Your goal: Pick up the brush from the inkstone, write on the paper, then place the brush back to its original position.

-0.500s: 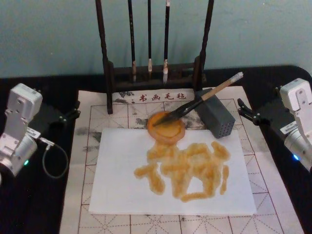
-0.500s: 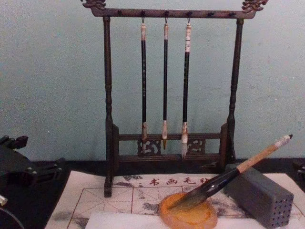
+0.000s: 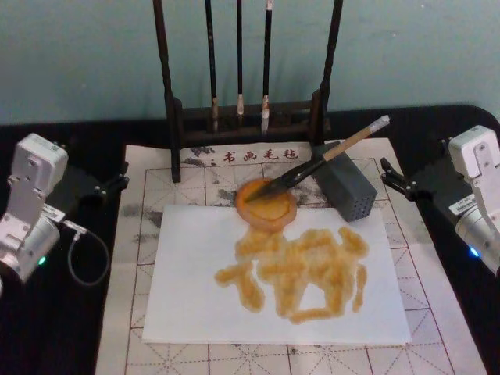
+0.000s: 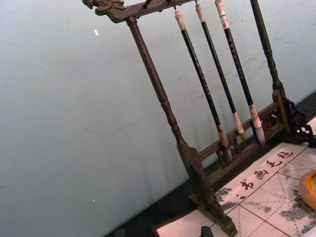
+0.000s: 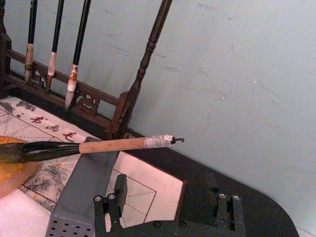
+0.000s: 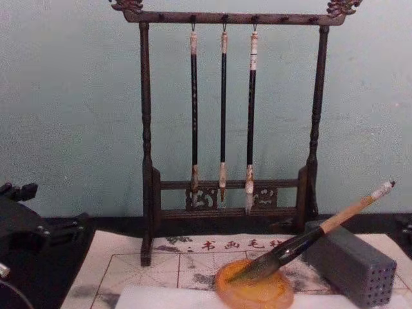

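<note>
The brush [image 3: 312, 166] lies at rest with its dark tuft in the orange inkstone [image 3: 262, 212] and its tan shaft leaning over a grey block [image 3: 348, 191]. From the side, the brush [image 6: 309, 238] slopes up to the right out of the inkstone [image 6: 254, 296]. The white paper [image 3: 195, 273] below the dish carries broad amber strokes. My left gripper [image 3: 122, 175] stands open at the mat's left edge, away from the brush. Open as well, my right gripper [image 3: 387, 175] stays right of the block. In the right wrist view its fingers [image 5: 106, 207] stand wide apart below the brush [image 5: 108, 145].
A dark wooden rack [image 3: 246, 117] with three thin hanging brushes stands at the back against the teal wall. A cream mat [image 3: 141, 234] with red grid lines lies under the paper on the black table. A cable loops beside the left arm [image 3: 86, 258].
</note>
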Controlling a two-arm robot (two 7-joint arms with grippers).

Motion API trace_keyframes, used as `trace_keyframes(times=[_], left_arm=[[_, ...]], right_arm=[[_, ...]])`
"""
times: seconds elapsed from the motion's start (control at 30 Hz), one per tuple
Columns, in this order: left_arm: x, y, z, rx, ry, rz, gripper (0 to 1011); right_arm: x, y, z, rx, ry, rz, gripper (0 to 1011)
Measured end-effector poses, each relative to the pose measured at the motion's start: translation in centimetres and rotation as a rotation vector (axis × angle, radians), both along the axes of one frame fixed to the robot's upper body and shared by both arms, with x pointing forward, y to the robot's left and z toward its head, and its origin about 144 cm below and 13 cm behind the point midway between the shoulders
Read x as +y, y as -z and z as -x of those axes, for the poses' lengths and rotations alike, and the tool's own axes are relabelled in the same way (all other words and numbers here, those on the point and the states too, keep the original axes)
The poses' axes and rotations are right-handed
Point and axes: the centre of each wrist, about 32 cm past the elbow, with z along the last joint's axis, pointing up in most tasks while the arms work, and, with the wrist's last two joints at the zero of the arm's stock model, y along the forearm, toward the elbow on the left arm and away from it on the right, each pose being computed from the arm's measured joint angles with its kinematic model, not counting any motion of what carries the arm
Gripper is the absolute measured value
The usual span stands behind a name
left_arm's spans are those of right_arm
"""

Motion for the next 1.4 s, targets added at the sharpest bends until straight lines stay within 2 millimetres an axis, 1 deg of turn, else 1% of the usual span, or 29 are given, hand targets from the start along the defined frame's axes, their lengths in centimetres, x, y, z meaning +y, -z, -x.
trace_keyframes(times=[1.4], left_arm=[[0.00,0.00,0.00,0.000,0.000,0.000,1001]], right_arm=[[0.00,0.00,0.00,0.000,0.000,0.000,1003]])
